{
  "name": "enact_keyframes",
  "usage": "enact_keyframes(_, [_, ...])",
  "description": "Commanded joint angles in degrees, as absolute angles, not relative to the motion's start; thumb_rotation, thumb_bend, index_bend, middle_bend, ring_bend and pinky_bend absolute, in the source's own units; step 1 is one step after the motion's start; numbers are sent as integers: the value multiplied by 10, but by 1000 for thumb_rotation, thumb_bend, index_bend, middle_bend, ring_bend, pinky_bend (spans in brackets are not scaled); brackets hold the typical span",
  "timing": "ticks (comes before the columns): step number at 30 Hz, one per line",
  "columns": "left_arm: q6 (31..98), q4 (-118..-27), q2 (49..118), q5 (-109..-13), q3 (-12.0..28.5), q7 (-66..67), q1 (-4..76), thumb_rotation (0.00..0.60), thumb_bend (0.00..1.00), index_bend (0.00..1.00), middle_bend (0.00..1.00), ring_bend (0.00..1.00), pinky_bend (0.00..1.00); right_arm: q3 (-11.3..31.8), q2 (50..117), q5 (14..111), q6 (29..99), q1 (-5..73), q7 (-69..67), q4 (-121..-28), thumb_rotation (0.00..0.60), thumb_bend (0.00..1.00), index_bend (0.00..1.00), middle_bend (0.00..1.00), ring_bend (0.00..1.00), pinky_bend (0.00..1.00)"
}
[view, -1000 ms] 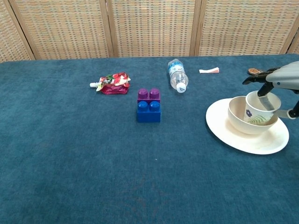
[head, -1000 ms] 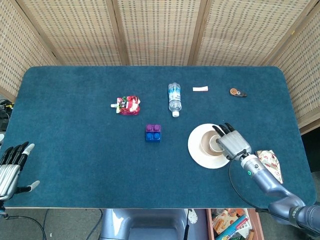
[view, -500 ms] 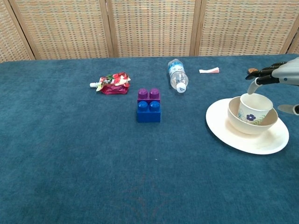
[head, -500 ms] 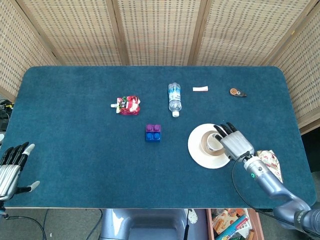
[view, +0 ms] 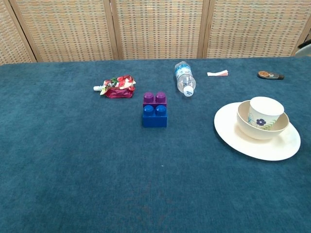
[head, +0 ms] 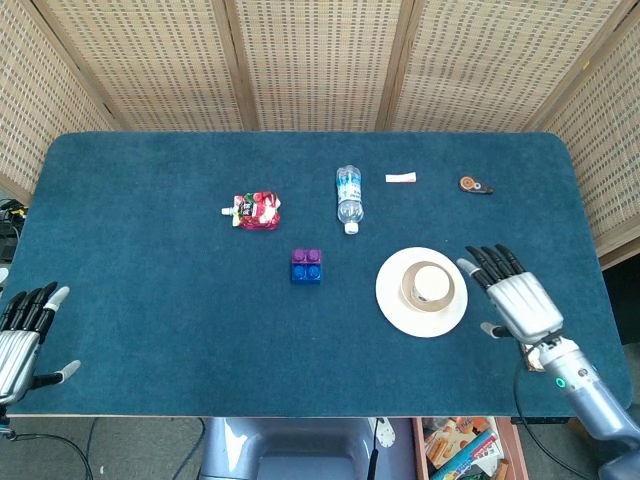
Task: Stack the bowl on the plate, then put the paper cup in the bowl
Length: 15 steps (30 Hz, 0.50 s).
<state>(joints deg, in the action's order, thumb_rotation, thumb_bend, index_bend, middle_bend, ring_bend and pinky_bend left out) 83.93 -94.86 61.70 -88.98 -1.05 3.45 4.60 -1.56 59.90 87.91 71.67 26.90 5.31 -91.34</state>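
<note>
A cream plate (head: 394, 298) (view: 233, 138) lies on the blue table at the right. A cream bowl (head: 409, 291) (view: 251, 129) sits on it, and a white paper cup (head: 433, 284) (view: 265, 112) with a blue flower print stands upright inside the bowl. My right hand (head: 519, 300) hovers to the right of the plate, fingers spread, holding nothing; the chest view shows only a bit of it. My left hand (head: 22, 335) hovers at the table's front left corner with its fingers apart and nothing in them.
A purple-and-blue block (head: 307, 266) (view: 155, 110) stands left of the plate. Behind lie a water bottle (head: 348, 197) (view: 184, 78), a red pouch (head: 257, 211) (view: 115, 86), a small white packet (head: 401, 178) (view: 217, 73) and a small orange and black object (head: 475, 185) (view: 269, 74).
My right hand has let go of the paper cup and drawn back to the right, clear of the plate. The cup now stands free in the bowl. The left hand has not moved.
</note>
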Motion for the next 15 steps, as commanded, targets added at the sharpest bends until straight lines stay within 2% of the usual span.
enact_keyframes(1, [845, -943, 622, -896, -12, 36, 43, 600, 0, 0, 0, 0, 0, -24, 627, 914, 806, 206, 4, -868, 600, 0, 0, 0, 0, 0])
enact_keyframes(6, [843, -943, 624, -897, -14, 38, 43, 600, 0, 0, 0, 0, 0, -27, 667, 912, 865, 156, 2, -851, 600, 0, 0, 0, 0, 0])
enact_keyframes(15, [852, -941, 625, -905, -16, 38, 39, 600, 0, 0, 0, 0, 0, -20, 701, 913, 898, 120, 1, -823, 600, 0, 0, 0, 0, 0])
